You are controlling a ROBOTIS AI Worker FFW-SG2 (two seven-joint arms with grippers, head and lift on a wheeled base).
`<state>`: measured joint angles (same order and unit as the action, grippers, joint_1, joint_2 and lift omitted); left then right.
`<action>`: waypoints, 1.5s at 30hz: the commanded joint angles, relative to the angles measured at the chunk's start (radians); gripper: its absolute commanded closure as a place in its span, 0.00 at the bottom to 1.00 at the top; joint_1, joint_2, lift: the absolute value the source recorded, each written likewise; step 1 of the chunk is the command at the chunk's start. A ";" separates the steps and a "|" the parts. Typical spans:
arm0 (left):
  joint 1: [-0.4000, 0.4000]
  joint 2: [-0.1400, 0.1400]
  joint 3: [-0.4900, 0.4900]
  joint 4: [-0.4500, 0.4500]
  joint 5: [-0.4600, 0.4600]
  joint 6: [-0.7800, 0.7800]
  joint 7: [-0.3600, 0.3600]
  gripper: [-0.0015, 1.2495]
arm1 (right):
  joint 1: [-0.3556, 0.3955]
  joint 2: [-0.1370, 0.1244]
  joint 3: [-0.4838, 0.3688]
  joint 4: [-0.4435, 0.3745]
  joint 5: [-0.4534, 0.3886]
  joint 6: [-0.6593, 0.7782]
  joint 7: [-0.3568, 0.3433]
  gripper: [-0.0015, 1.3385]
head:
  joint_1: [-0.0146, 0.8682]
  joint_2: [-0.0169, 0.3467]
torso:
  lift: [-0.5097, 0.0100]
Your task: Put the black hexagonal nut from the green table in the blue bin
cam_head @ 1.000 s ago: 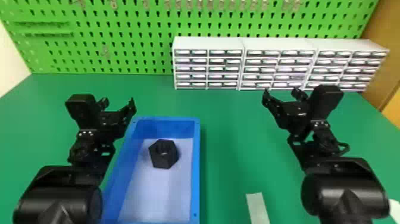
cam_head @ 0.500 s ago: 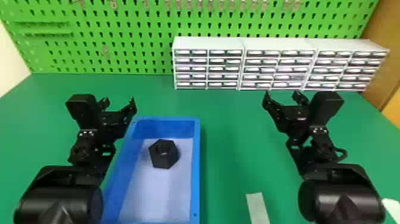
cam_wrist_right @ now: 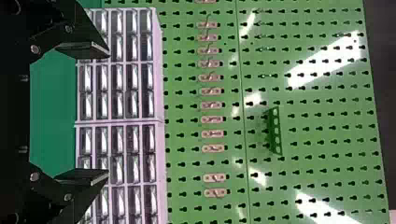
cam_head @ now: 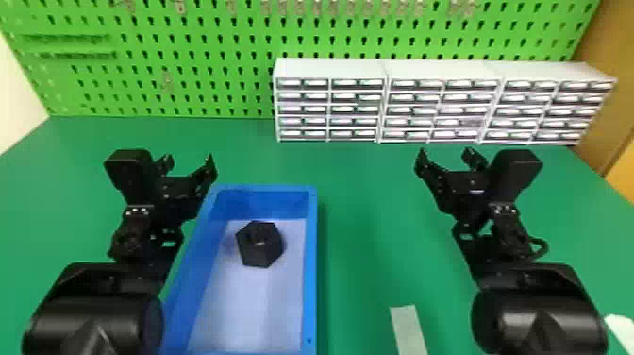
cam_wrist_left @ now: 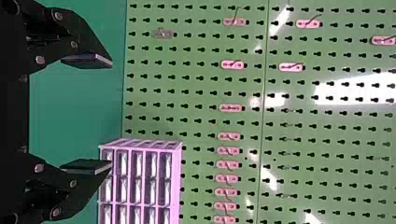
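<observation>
Black hexagonal nut [cam_head: 259,244] inside the blue bin [cam_head: 310,264], toward its far end. Left gripper [cam_head: 188,159] near the bin's far left corner, with open fingers; right gripper [cam_head: 446,155] well to the bin's right, also open.

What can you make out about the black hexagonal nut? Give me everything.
The black hexagonal nut is chunky, six-sided and matte, perhaps plastic, with a dark opening in its upper face. It lies loose inside the blue bin, opening facing up, toward the far end. Only the bin's pale floor touches it; it sits apart from the walls.
</observation>
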<state>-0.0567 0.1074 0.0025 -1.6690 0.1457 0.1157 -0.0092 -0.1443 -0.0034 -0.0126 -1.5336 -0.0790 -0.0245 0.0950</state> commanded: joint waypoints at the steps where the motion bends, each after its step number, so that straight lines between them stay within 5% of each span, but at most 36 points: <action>1: 0.000 0.000 -0.001 0.000 0.000 -0.001 -0.002 0.39 | 0.002 0.000 0.000 0.004 -0.001 0.000 0.000 0.28 | 0.79 0.19 | 0.80; 45: 0.001 0.002 -0.007 -0.002 -0.005 0.001 0.000 0.39 | 0.020 0.000 -0.030 0.017 0.048 0.031 0.000 0.28 | 0.79 0.19 | 0.80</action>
<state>-0.0552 0.1080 -0.0044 -1.6700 0.1413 0.1166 -0.0093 -0.1243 -0.0031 -0.0417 -1.5171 -0.0307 0.0047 0.0950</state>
